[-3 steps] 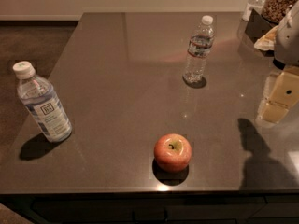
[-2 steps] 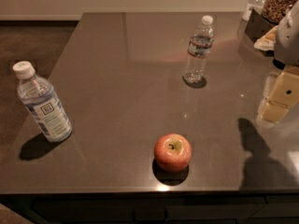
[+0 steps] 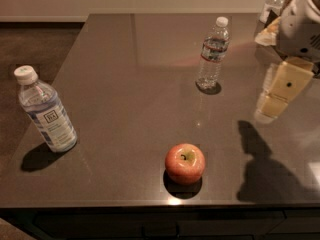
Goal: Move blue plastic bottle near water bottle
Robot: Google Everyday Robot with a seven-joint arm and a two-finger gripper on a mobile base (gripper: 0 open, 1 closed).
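Note:
The blue plastic bottle [image 3: 46, 112] stands near the table's left edge; it is stout and clear, with a white cap and a pale blue-and-white label. The water bottle [image 3: 212, 54] stands upright at the far middle; it is slim and ribbed, with a dark and red label band. My gripper [image 3: 276, 98] hangs above the right side of the table, to the right of both bottles, with cream-coloured fingers pointing down. It holds nothing that I can see.
A red apple [image 3: 185, 163] sits near the front edge of the dark table [image 3: 130, 84]. Snack items and another clear bottle [image 3: 272, 4] crowd the far right corner. The floor drops away past the left edge.

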